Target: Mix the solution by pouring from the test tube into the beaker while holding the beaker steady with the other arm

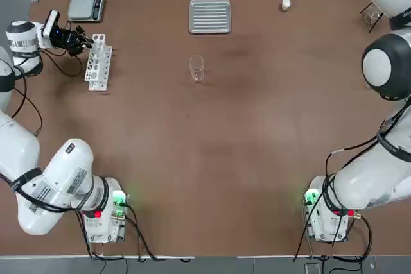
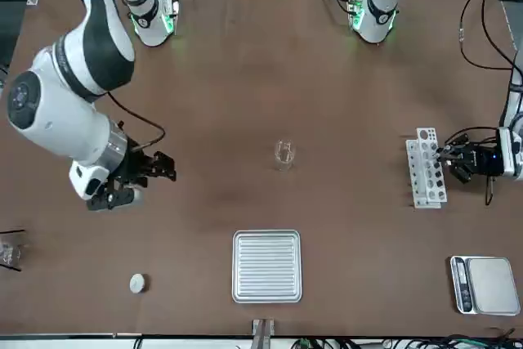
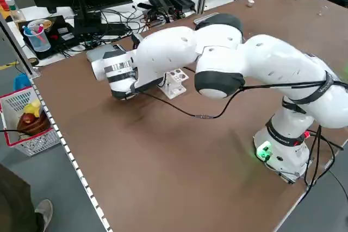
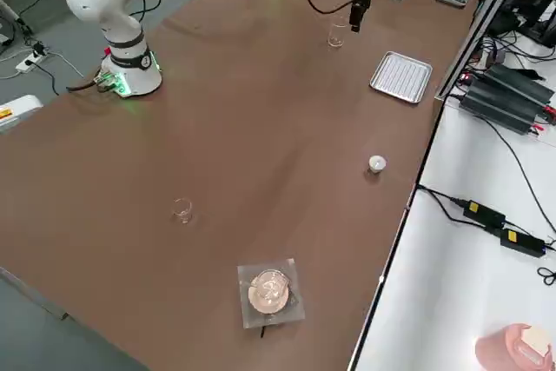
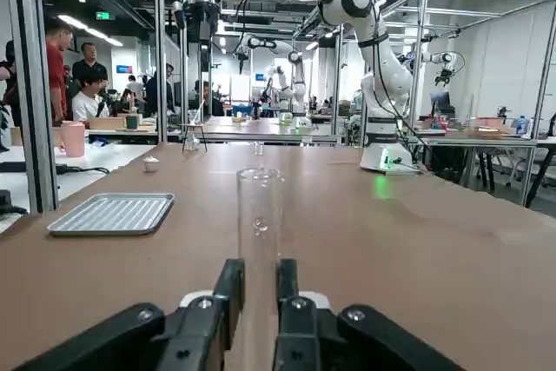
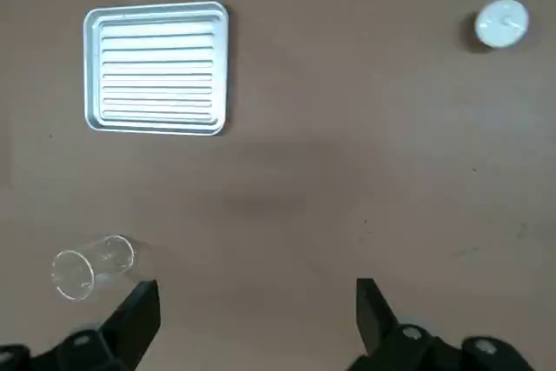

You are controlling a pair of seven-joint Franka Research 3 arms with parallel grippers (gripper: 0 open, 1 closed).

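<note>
The beaker (image 1: 196,68) stands upright near the middle of the table, also seen in the front view as the beaker (image 2: 283,154). At the far left a white test tube rack (image 1: 97,61) sits on the table. My left gripper (image 5: 259,271) reaches level into the rack and is shut on a clear test tube (image 5: 261,206) that stands upright between its fingers. My right gripper (image 6: 254,319) hangs open high over the table with nothing in it. The beaker (image 6: 91,265) lies beyond one of its fingers (image 6: 139,310).
A ribbed metal tray (image 1: 210,16) lies behind the beaker, and a white cap (image 1: 286,4) sits to its right. A scale (image 1: 86,6) is at the back left. A tiny glass piece (image 4: 182,209) and a flask (image 4: 269,288) stand at the far right.
</note>
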